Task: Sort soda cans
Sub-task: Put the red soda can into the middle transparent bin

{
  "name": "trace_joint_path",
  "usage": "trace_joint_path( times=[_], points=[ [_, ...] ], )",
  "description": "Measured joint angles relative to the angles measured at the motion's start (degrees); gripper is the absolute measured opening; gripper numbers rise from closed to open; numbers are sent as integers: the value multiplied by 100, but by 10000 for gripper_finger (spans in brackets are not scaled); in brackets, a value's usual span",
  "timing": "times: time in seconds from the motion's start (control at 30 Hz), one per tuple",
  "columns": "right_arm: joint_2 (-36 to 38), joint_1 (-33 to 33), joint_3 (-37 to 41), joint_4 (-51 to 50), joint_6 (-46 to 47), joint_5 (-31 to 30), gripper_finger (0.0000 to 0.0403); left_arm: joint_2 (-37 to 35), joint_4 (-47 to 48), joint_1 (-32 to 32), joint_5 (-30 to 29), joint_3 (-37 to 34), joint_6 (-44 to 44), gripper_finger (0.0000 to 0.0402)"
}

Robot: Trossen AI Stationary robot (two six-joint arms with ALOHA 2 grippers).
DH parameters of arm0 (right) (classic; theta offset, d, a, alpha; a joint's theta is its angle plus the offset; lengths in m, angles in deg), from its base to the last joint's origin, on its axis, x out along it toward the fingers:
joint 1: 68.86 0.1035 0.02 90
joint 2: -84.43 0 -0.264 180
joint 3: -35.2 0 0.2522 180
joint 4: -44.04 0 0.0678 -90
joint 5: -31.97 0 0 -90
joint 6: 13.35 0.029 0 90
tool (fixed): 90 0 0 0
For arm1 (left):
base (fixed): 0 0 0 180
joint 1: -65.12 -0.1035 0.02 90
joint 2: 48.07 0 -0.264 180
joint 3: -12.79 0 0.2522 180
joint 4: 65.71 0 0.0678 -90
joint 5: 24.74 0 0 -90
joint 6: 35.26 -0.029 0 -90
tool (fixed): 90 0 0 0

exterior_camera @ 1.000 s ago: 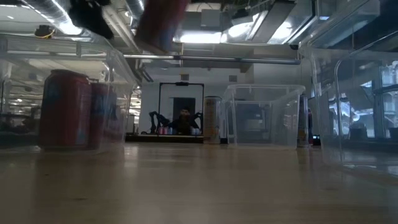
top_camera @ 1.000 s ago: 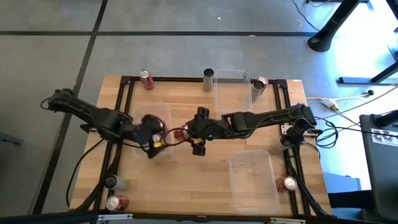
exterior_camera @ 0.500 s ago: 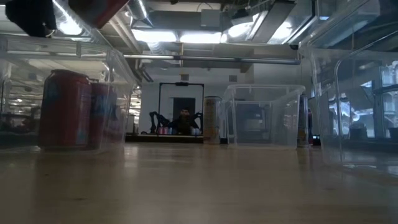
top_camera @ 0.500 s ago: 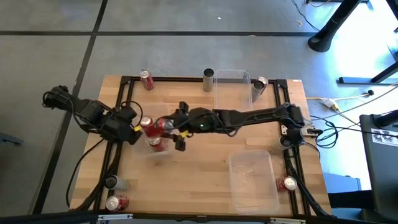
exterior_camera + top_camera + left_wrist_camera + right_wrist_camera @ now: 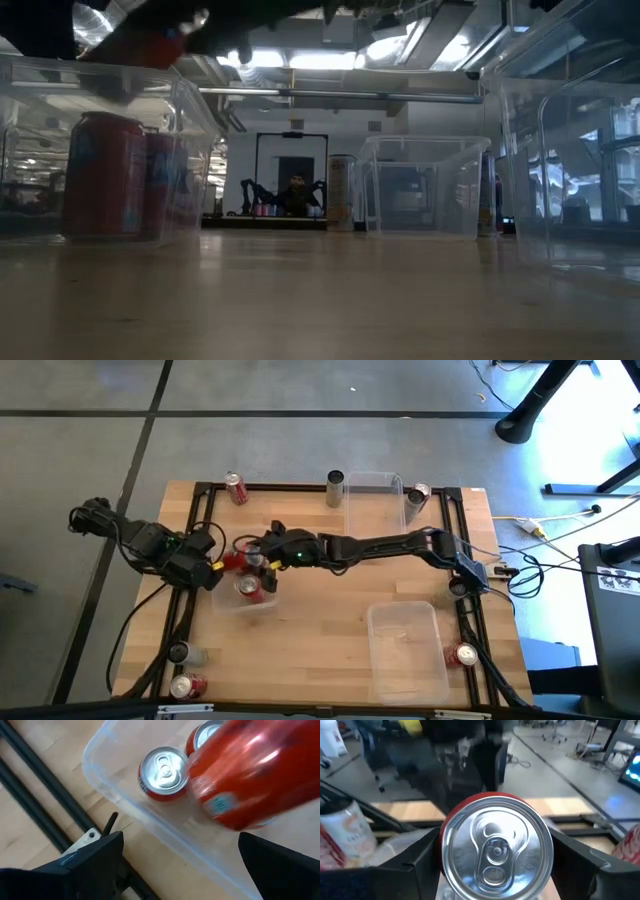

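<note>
My right gripper (image 5: 255, 555) reaches far across to the table's left half and is shut on a red soda can (image 5: 235, 560). The can hangs above a clear bin (image 5: 262, 598). It also shows in the low view (image 5: 140, 45) and the left wrist view (image 5: 255, 775). Other red cans (image 5: 162, 772) stand upright inside that bin on its floor. My left gripper (image 5: 210, 568) is open and empty just left of the bin, its fingers wide apart in the left wrist view (image 5: 180, 870). My right gripper pinches the red can between its two fingers (image 5: 415, 865), one on each side of its round wall (image 5: 490, 796). The can's silver top (image 5: 495, 847) faces back toward the wrist, so the fingers lie along the can. They come about level from the table's right. The can lies roughly on its side, lifted clear above the bin.
A second clear bin (image 5: 375, 505) stands at the far edge and a third (image 5: 407, 650) at the near right. Loose cans stand at the far left (image 5: 236, 488), far middle (image 5: 335, 488), far right (image 5: 418, 498), near left (image 5: 180, 653) (image 5: 185, 685) and near right (image 5: 465, 655).
My right gripper has carried the red can from the table's middle toward the left edge, to above the left bin. My left gripper has drawn back from the middle toward the left edge and now stays beside the bin.
</note>
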Motion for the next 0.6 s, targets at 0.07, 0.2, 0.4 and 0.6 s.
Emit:
trace_joint_path(
  times=[0.07, 0.2, 0.4, 0.6],
  points=[
    [-120, -14, 0, -11, 0, -5, 280, -23, 30, 0, 10, -125, 27, 384],
    [-241, -16, 0, 41, 12, -1, 280, -29, 27, -2, 206, -380, 112, 384],
    [-360, -12, 2, 31, 16, -15, 280, -36, 15, -2, 642, -768, 233, 384],
    [-489, -86, -2, 25, 29, 194, 280, -36, -35, -4, 687, -871, 277, 384]
  ],
)
